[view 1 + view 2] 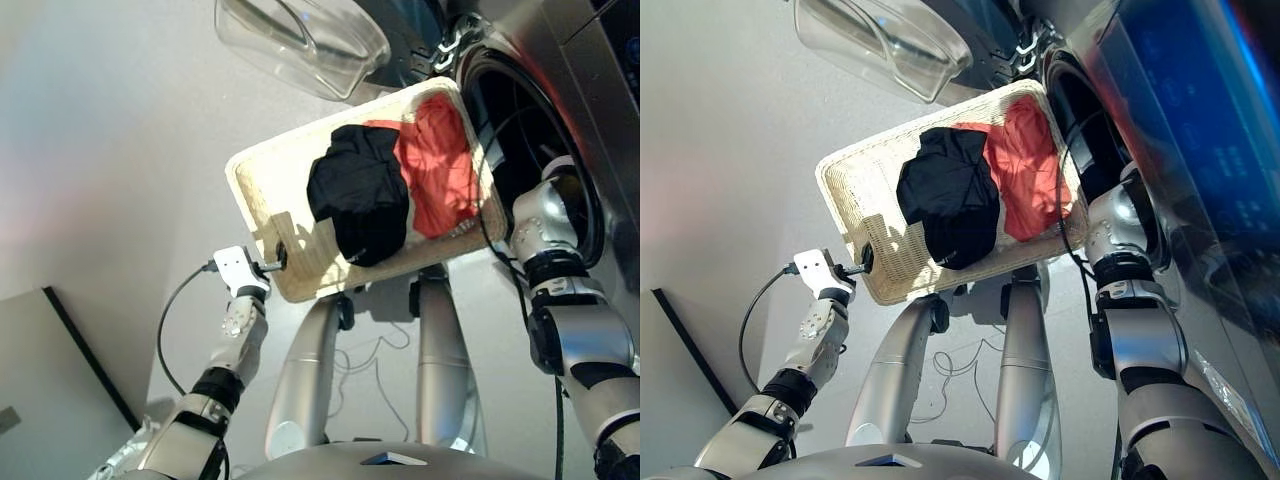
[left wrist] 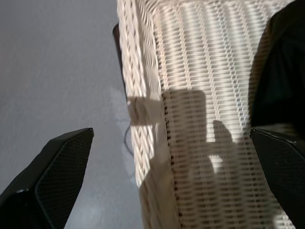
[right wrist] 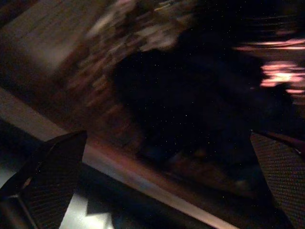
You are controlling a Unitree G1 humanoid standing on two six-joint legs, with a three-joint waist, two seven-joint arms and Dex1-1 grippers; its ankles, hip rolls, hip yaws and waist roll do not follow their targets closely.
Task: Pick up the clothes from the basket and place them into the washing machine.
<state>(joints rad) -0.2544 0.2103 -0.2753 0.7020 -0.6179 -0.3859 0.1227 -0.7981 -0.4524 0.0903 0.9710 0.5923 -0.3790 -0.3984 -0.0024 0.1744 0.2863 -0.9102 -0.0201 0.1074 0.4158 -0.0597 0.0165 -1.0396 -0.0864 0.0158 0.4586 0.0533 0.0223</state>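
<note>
Basket (image 1: 262, 190) is my reference: black garment (image 1: 360, 195) lies mid-tray, coral red garment (image 1: 438, 165) beside it at the end touching the washing machine (image 1: 560, 110) mouth. My left gripper (image 2: 162, 181) hangs spread wide over the bare wicker at the opposite end, holding nothing. My right gripper (image 3: 157, 181) is inside the drum, fingers parted and, as far as I can tell, empty. I'd draw the right arm back out to the basket, settle over the coral piece and pinch a thick fold, not the weave.

Black garment (image 1: 358, 190) and coral garment (image 1: 437, 162) lie in the basket (image 1: 262, 180).
</note>
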